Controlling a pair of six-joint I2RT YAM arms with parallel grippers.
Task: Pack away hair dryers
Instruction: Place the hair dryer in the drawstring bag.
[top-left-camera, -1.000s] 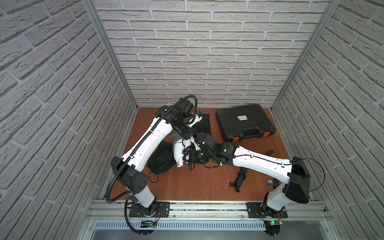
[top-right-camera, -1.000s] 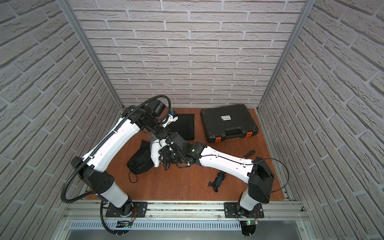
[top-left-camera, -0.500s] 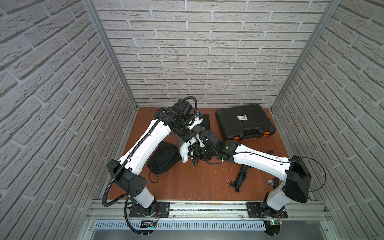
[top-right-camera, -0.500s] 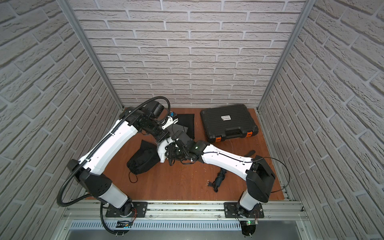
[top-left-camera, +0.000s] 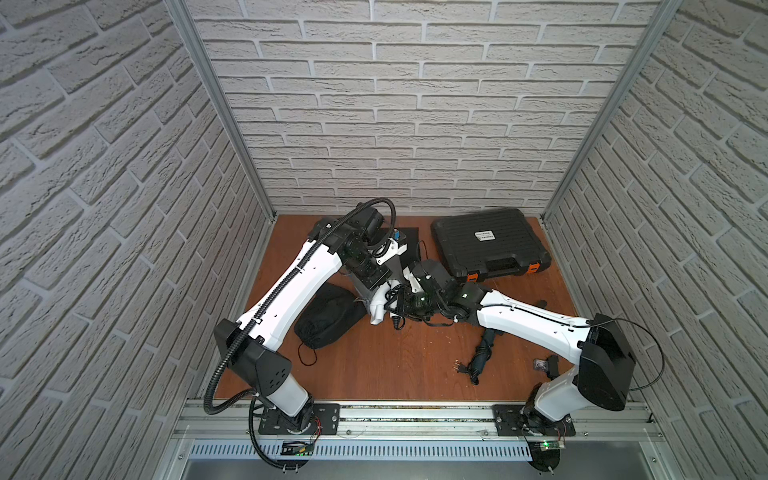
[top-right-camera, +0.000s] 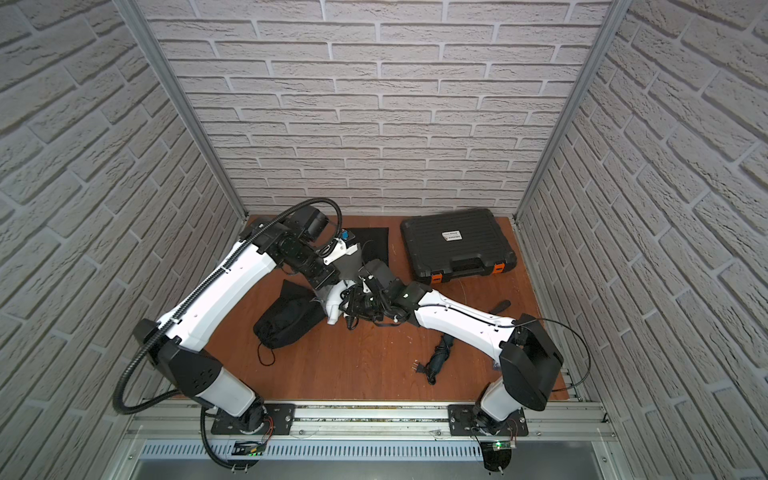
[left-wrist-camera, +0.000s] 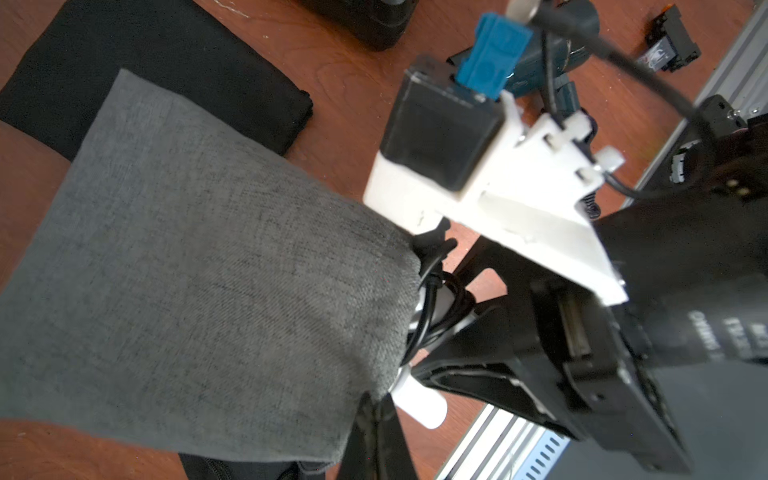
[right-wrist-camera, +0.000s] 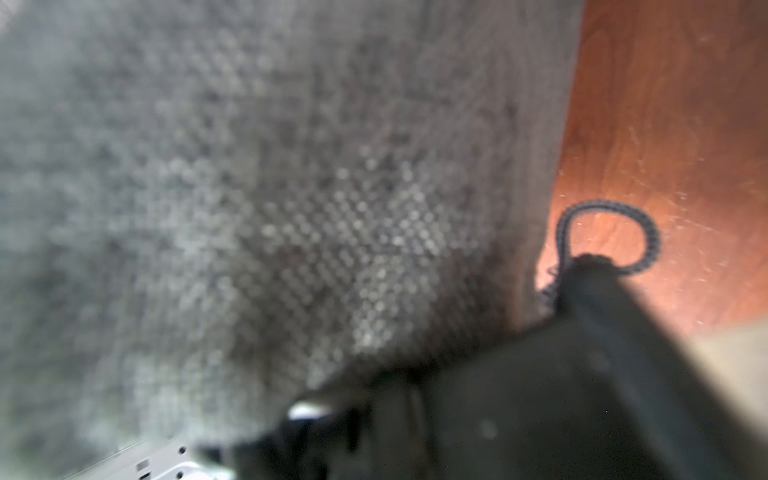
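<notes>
Right, both arms meet over the middle of the wooden table, a little left of centre. My left gripper is pinched together on the edge of the grey pouch, and the cloth hangs clear of the wood, with the flat black pouch lying behind it at the far side. The right gripper comes in from the right, its jaws clamped on the cord-wrapped handle of the white hair dryer. In the left wrist view the handle's black cord and a white end poke out from behind the pouch's edge; I can't tell whether any of the dryer is inside the pouch. The right wrist view is nearly all blurred grey weave, with a loop of braided cord over bare wood beside it. Just left of the white dryer sits a stuffed black pouch, its drawstring trailing towards the near edge. One dark teal hair dryer lies on the near right of the table, cord coiled round it, well apart from both grippers. The ribbed black case with orange latches sits closed at the far right
</notes>
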